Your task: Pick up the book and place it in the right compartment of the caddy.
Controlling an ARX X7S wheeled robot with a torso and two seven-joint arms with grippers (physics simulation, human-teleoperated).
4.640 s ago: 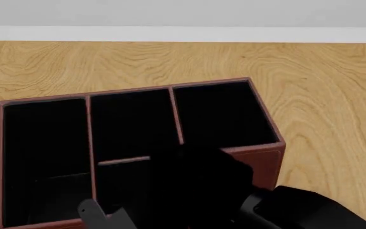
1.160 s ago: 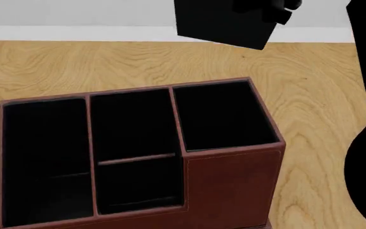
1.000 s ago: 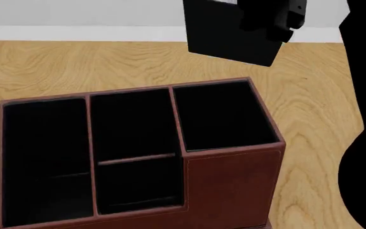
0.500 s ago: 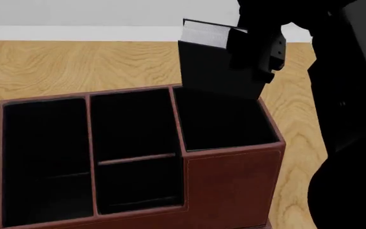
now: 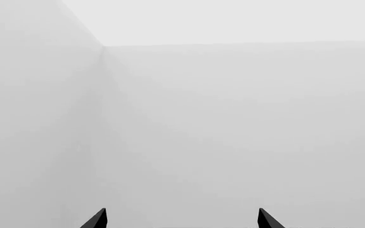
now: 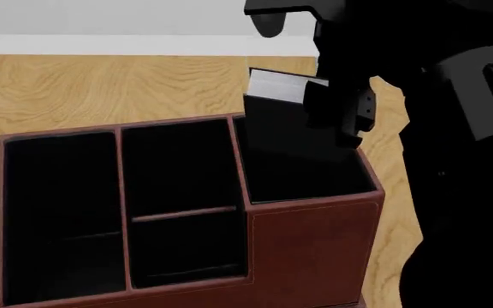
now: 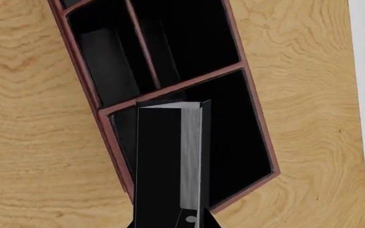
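Note:
The black book with white page edges hangs upright in my right gripper, its lower end dipping into the right compartment of the reddish-brown caddy. In the right wrist view the book stands between the gripper's closed fingers, over the tall squarish well of the caddy. My left gripper shows only two fingertips set wide apart against a blank grey wall, nothing between them. It is out of the head view.
The caddy's long left section and crossbar-split middle section lie beside the book. My right arm fills the right side of the head view. A white wall strip borders the wooden table behind.
My right gripper has come down and toward me with the book: it went from high above the caddy's back edge to having its lower end inside the right compartment.

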